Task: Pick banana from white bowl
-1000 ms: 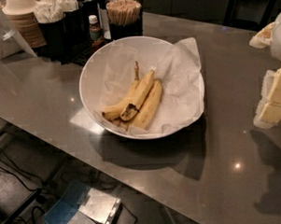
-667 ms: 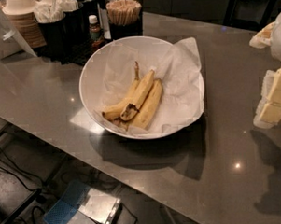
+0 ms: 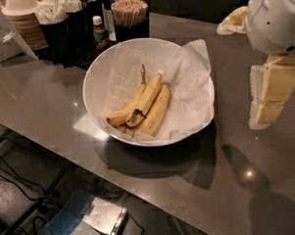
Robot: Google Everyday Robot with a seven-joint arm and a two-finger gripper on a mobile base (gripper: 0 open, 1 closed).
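Observation:
The white bowl (image 3: 94,87) sits on the grey counter, lined with crumpled white paper (image 3: 190,88). Inside it lie unpeeled yellow bananas (image 3: 147,107) side by side, stems pointing to the back, with dark spots at the near ends. My gripper (image 3: 267,102) hangs at the right edge of the view, above the counter and to the right of the bowl, apart from it. The arm's white rounded body (image 3: 275,16) is above it. Nothing is held.
At the back left stand black holders with wooden stirrers (image 3: 129,11) and napkins (image 3: 54,13), a small bottle (image 3: 99,28) and a stack of paper items (image 3: 23,22). The counter's front edge runs diagonally; below it are cables and a blue pad (image 3: 68,221).
The gripper and arm have moved left, closer to the bowl, and more of the arm's white body has come into view. Bowl and bananas have not moved.

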